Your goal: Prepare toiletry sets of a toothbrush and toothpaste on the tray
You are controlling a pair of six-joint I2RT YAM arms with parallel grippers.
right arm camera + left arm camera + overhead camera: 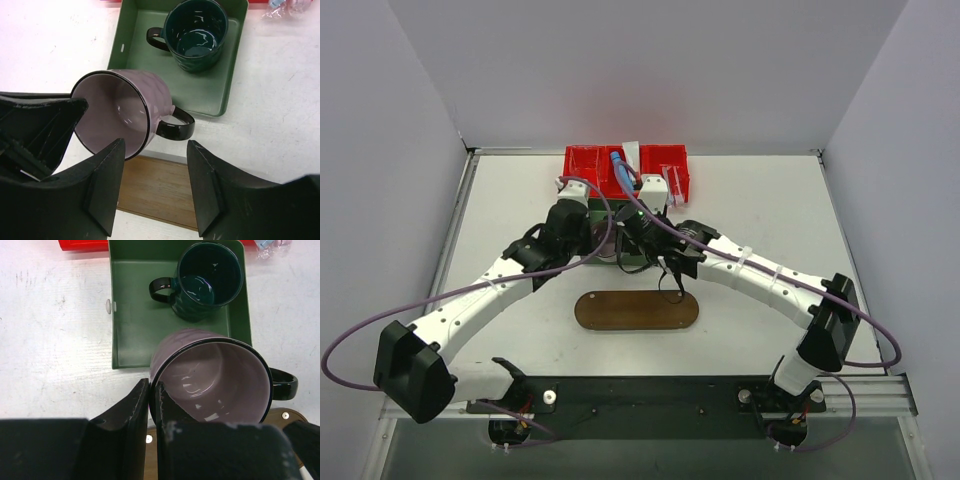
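- Blue soft toothpaste tube [618, 165] lies in the red plastic bin with dividers [582, 172], at the top middle of the top view. It is well apart from both hands.
- The flat brown wooden oval tray [636, 311] sits low in the middle of that view, on the white counter [770, 210]. Nothing lies on it yet.
- What could go wrong: the left hand [151, 390] pinches only the thin rim of the shiny lilac mug with the black handle [215, 380]. The mug hangs tilted, so I think it could slip out and drop on the tray or the counter.
- The two hands are very close together. If the right hand [156, 150] goes forward for the handle, it could bump the left hand or knock the mug loose.
- If the mug ended up on the tray, it would take the room the sets need.
- Left hand pose: one finger is inside the mug and one outside, clamped tight on the rim. It holds the mug up by the front edge of the square green box [135, 315]. A dark green mug [207, 277] stands upright in that box.
- Right hand pose: it points slantwise forward over the front part of the green box. Its fingers are apart with nothing between them. The mug's handle is just past the fingertips, in the middle of the right wrist view.
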